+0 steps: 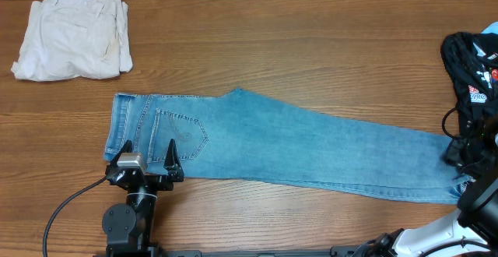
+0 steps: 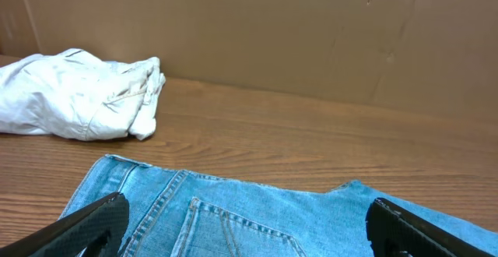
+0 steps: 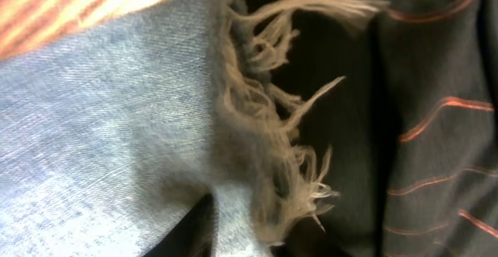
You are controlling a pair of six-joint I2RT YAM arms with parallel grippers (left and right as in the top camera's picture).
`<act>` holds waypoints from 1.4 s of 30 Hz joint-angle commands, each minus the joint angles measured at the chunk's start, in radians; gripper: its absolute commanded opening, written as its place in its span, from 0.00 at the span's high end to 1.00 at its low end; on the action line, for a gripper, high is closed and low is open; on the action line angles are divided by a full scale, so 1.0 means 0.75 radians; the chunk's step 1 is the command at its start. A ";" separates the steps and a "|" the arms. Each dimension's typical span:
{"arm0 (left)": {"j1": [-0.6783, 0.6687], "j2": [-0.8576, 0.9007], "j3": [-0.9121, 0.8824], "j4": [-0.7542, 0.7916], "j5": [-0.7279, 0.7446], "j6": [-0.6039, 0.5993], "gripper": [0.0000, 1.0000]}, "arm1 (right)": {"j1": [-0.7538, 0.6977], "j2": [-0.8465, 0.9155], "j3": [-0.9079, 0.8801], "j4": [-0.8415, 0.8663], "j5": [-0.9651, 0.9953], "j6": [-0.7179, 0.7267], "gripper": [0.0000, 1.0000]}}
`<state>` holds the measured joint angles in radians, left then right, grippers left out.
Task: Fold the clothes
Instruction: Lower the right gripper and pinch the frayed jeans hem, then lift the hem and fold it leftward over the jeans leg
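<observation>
Jeans (image 1: 311,144) flat on the desk (image 1: 272,47) — one hand at each end.
The left hand (image 1: 148,157) is open, its fingers (image 2: 85,224) spread well above the waist end of the jeans and the back pocket (image 1: 183,132) just ahead. The right hand (image 1: 461,156) sits close against the frayed hem (image 3: 264,132) — it is closing. A white garment (image 1: 71,35) lies well beyond the left hand, and a black garment (image 1: 469,62) lies just beyond the right hand.
</observation>
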<state>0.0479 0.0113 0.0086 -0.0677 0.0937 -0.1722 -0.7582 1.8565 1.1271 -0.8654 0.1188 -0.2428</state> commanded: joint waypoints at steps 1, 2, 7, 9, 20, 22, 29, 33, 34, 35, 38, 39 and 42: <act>0.006 -0.008 -0.005 0.000 0.001 0.025 0.00 | 0.005 0.009 0.057 -0.040 0.006 0.015 0.85; 0.006 -0.008 -0.005 0.000 0.001 0.025 0.00 | 0.005 0.009 0.082 -0.060 0.005 0.018 0.89; 0.006 -0.008 -0.005 0.000 0.001 0.025 0.00 | 0.005 0.009 0.184 -0.143 0.004 0.046 0.96; 0.006 -0.008 -0.005 0.000 0.001 0.025 0.00 | 0.005 0.009 0.202 -0.161 -0.011 0.056 0.96; 0.006 -0.008 -0.005 0.000 0.001 0.025 0.00 | 0.047 0.009 0.250 -0.208 -0.273 0.157 0.96; 0.006 -0.008 -0.005 0.000 0.001 0.025 0.00 | 0.074 0.009 0.256 -0.225 -0.285 0.193 0.96; 0.006 -0.008 -0.005 0.000 0.001 0.025 0.00 | 0.215 0.004 0.261 -0.325 -0.523 0.226 0.96; 0.006 -0.008 -0.005 0.000 0.001 0.025 0.00 | 0.318 -0.011 0.261 -0.382 -0.696 0.225 0.96; 0.006 -0.008 -0.005 0.000 0.001 0.025 0.00 | 0.343 -0.016 0.261 -0.392 -0.727 0.226 0.96; 0.006 -0.008 -0.005 0.000 0.001 0.025 0.00 | 0.375 -0.024 0.261 -0.401 -0.764 0.225 0.96; 0.006 -0.008 -0.005 0.001 0.001 0.025 0.00 | 0.463 -0.043 0.261 -0.427 -0.827 0.226 0.96; 0.006 -0.008 -0.005 0.000 0.001 0.025 0.00 | 0.494 -0.045 0.261 -0.437 -0.835 0.226 0.96; 0.006 -0.008 -0.005 0.000 0.001 0.025 0.00 | 0.602 -0.049 0.261 -0.467 -0.834 0.226 0.96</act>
<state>0.0479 0.0113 0.0086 -0.0677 0.0937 -0.1722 -0.3664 1.8561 1.2961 -1.2068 -0.4435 -0.0776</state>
